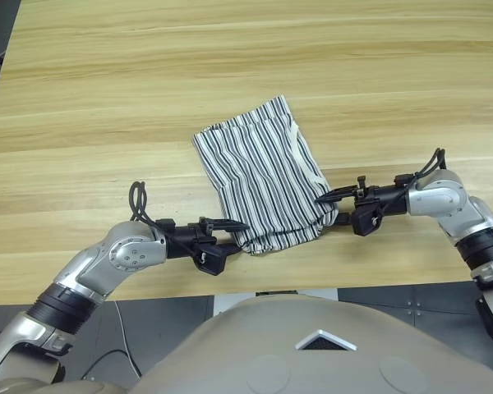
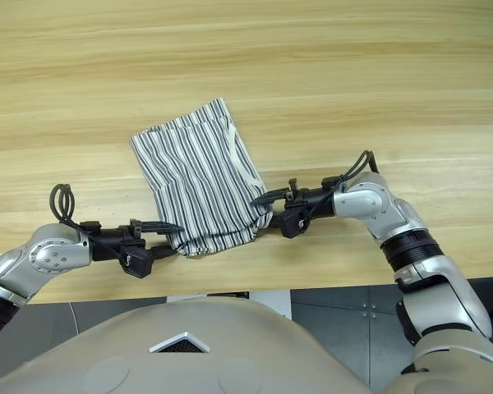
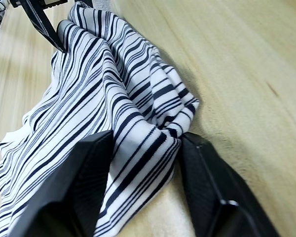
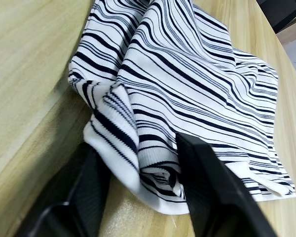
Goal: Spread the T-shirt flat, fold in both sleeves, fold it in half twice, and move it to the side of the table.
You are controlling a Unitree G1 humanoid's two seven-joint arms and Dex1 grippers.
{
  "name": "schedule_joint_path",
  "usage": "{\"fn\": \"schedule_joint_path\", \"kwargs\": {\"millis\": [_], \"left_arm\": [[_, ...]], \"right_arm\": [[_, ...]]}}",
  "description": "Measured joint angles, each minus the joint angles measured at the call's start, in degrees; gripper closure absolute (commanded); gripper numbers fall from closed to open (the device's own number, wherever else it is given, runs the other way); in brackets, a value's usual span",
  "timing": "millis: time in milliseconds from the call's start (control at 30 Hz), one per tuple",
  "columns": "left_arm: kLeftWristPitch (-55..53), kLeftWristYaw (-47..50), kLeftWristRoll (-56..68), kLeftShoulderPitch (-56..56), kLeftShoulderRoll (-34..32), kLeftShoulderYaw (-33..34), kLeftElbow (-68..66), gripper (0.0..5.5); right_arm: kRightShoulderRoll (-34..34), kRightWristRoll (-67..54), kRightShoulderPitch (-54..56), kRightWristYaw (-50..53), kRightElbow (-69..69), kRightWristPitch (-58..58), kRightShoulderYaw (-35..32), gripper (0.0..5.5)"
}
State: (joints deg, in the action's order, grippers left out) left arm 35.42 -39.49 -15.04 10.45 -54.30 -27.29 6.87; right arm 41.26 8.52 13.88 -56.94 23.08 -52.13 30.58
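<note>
The black-and-white striped T-shirt [image 1: 267, 176] lies on the wooden table [image 1: 107, 82], folded into a narrow rectangle that runs away from me. My left gripper [image 1: 240, 236] sits at its near left corner. In the left wrist view the bunched cloth [image 3: 103, 89] fills the gap between the fingers [image 3: 89, 168], which are shut on it. My right gripper [image 1: 329, 205] sits at the near right corner. There the folded edge [image 4: 138, 128] is pinched between its fingers [image 4: 207, 182]. The near end of the shirt is rumpled and slightly lifted between the two grippers.
Bare wood stretches beyond the shirt and to both sides. The table's front edge [image 1: 312, 283] runs just below the grippers. The right gripper's fingertip [image 3: 44, 24] shows far off in the left wrist view.
</note>
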Motion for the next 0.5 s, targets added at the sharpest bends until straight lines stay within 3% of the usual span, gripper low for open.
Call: {"fn": "schedule_joint_path", "kwargs": {"millis": [233, 500], "left_arm": [[-0.2, -1.7, -1.1, 0.2, 0.7, 0.0, 0.1, 4.89], [-1.7, -5.8, 0.6, 0.1, 1.0, 0.0, 2.0, 5.25]], "right_arm": [[0.0, 0.4, -1.0, 0.1, -0.4, 1.5, 0.0, 5.25], [0.1, -5.5, -4.4, -3.6, -6.6, 8.2, 0.2, 5.4]]}}
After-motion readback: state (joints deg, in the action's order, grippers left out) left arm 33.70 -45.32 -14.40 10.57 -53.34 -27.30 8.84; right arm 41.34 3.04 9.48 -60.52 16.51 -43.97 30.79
